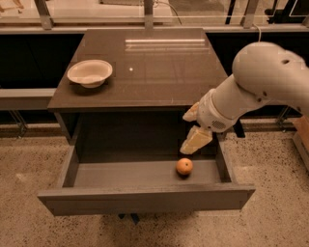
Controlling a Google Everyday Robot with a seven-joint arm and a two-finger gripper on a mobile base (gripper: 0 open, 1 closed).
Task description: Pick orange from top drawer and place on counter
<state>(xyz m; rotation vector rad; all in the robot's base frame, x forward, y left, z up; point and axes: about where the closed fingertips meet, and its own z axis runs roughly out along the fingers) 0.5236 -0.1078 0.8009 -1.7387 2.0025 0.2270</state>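
The orange (184, 166) lies on the floor of the open top drawer (145, 198), right of its middle and near the front panel. My gripper (185, 133) hangs over the drawer's right part, just above and slightly behind the orange, not touching it. Its two cream fingers (196, 140) stand apart with nothing between them. The white arm reaches in from the right. The counter (159, 62) is the glossy dark top of the cabinet above the drawer.
A white bowl (90, 72) stands on the counter's left side. A rail with metal posts (148, 12) runs behind the cabinet. Speckled floor (270, 217) surrounds the pulled-out drawer. A low shelf edge (24, 96) lies at the left.
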